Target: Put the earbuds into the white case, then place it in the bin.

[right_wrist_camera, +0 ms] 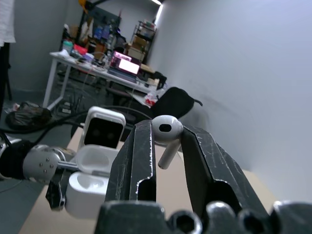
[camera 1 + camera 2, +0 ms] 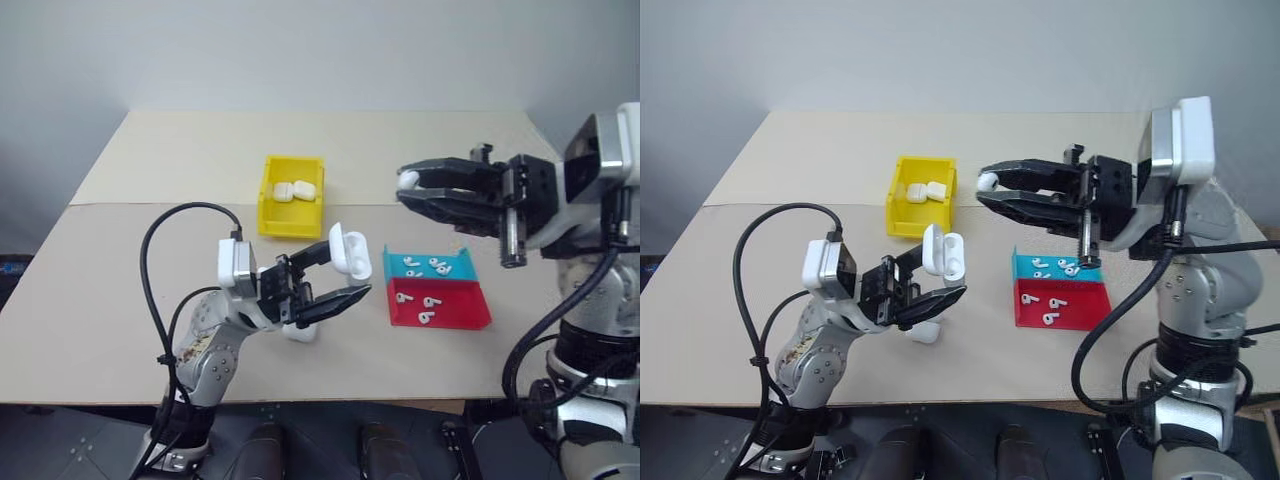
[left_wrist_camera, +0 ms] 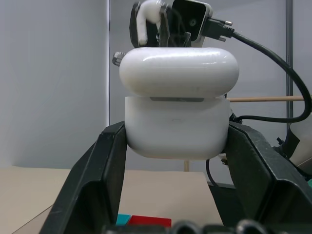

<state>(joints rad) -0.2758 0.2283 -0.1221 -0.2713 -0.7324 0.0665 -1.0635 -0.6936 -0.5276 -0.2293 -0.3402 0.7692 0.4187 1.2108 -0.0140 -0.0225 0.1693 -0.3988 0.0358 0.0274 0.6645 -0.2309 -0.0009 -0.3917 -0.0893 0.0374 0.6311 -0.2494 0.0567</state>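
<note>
Gripping the case (image 2: 347, 250) between its two fingers, the left pincer (image 2: 335, 275) is holding it above the near part of the surface (image 2: 130, 300), lid hinged open. Another white case (image 2: 925, 332) is lying on the surface just under that pincer. To the right, a red tray (image 2: 440, 312) is sitting with three earbuds in it, and a blue tray (image 2: 428, 266) is touching its far side, carrying more earbuds. Higher up and to the right, the right pincer (image 2: 408, 188) is reaching leftward, clamping one earbud (image 1: 166, 132) at its fingertips, well above the trays. Farther back, the bin (image 2: 291, 196) is standing near the middle of the surface, holding two closed cases.
</note>
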